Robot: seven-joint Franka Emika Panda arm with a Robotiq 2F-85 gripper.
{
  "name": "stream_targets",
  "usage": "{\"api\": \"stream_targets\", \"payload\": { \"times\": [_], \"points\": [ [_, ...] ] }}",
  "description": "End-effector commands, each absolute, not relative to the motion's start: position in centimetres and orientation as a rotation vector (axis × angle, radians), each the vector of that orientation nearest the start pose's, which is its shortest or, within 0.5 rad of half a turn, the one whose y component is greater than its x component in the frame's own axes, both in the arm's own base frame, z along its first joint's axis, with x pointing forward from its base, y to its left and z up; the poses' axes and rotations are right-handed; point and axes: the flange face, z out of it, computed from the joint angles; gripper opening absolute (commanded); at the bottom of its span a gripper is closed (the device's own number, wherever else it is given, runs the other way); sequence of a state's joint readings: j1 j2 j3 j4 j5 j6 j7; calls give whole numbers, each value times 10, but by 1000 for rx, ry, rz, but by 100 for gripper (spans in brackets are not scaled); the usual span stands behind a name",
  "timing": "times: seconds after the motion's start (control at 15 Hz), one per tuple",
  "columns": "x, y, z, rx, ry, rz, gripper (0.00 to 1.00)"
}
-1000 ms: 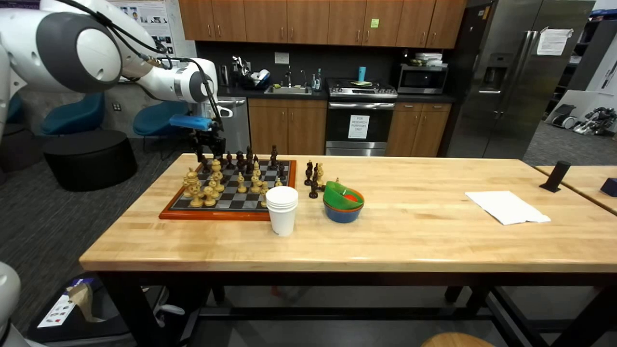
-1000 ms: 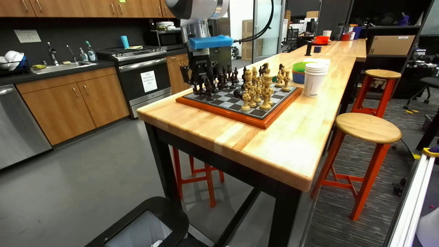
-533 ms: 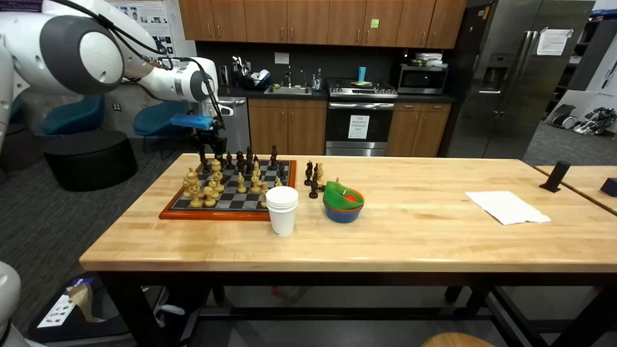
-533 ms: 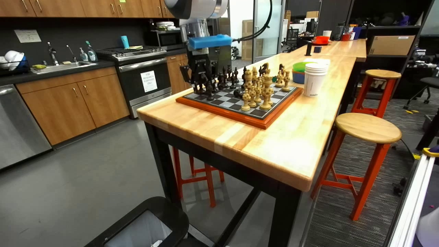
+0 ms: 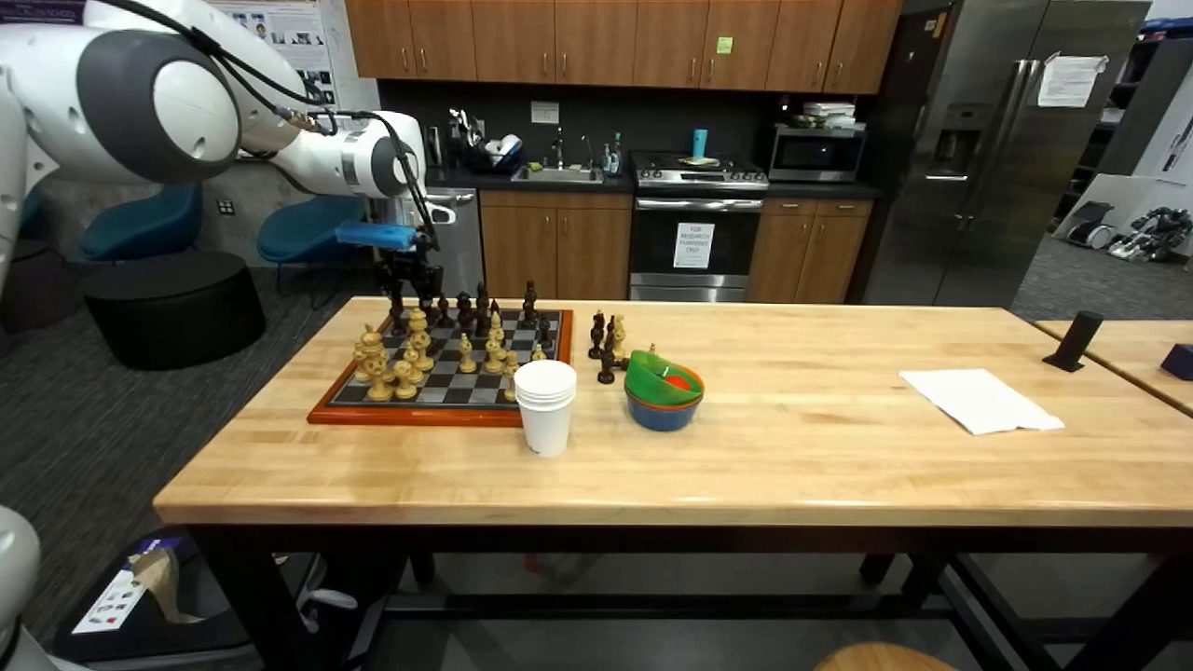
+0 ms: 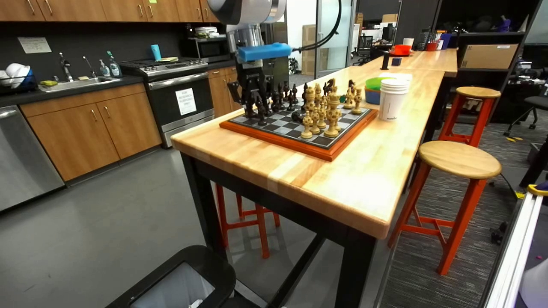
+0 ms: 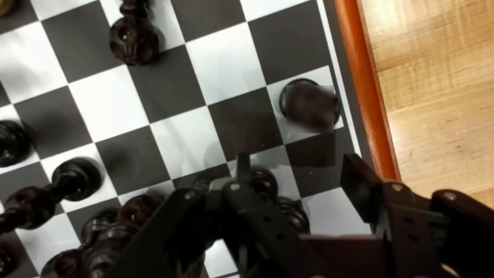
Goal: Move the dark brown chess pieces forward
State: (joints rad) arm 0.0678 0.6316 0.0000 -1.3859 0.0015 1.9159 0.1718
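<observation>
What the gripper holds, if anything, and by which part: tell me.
Nothing: the gripper is open, with squares of the chessboard showing between its jaws.

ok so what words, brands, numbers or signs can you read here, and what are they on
"FOR RESEARCH PURPOSES ONLY": sign on the oven
Too small or blurred to read:
poster
wall notice
fridge sheet
print on the cups
white label, lower left of an exterior view

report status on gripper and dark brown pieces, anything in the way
Gripper open, low over chessboard. Dark brown chess pieces crowding one finger, contact unclear. Toppled dark piece possibly in the way.
</observation>
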Motion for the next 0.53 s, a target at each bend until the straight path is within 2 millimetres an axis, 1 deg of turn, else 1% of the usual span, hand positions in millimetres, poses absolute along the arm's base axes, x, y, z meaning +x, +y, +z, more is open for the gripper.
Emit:
{"api": "stream_targets", "payload": {
  "times": [0.0,0.07,0.13,0.2,0.33,0.4,0.47],
  "points": [
    [709,46,336,-3165,166,162,62],
    [709,46,336,-3166,167,163,58],
    [709,45,336,-3167,167,165,51],
    [709,45,336,-3167,167,164,35],
    [709,43,335,-3167,169,167,35],
    [708,42,334,-3167,170,169,37],
    [708,41,334,-3167,171,170,51]
  ]
}}
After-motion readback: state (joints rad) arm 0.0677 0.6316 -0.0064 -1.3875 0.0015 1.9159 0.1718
